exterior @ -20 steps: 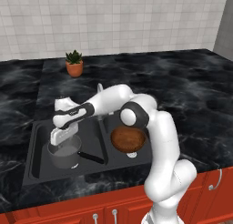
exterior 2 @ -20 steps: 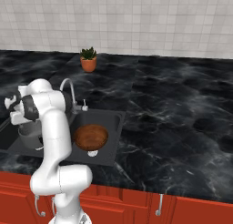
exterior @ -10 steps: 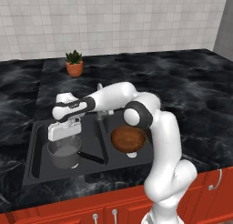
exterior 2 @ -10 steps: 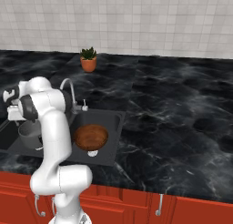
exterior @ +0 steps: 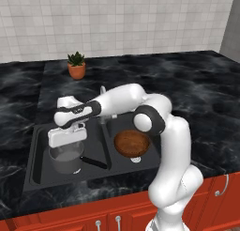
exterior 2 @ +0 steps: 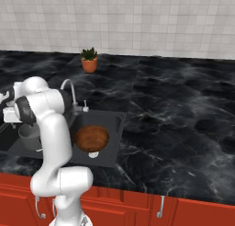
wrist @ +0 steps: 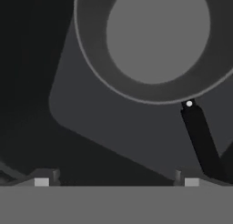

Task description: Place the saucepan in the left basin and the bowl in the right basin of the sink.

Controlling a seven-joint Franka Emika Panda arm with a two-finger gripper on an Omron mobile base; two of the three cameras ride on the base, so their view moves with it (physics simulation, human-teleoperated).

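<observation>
Both of the task's things already lie in the sink (exterior: pixel 37 136): the saucepan (exterior: pixel 65 160) stands upright on the floor of the left basin (exterior: pixel 41 165), toward its near side, and the bowl (exterior: pixel 132 143) sits in the right basin (exterior: pixel 149 162), its hollow up, covering most of that narrower floor. The gripper (exterior: pixel 67 142) hangs over the left basin, just above the saucepan and a little to its far side, with its jaws spread wide and nothing between them; the hand view shows both tips standing apart and dark basin floor between them. From the hand, the saucepan (wrist: pixel 152 41) lies straight below, its round rim and pale bottom seen end on. Its long black handle (exterior: pixel 93 162) runs from the pot's right side toward the right and slightly near, ending close to the central divider (exterior: pixel 105 145), and sticks out above the basin floor, toward the right fingertip in the hand view. Though the pincer is free of the pot and the bowl rests well apart to the right, I judge the task not yet done; the open gripper is still moving down toward the saucepan.
</observation>
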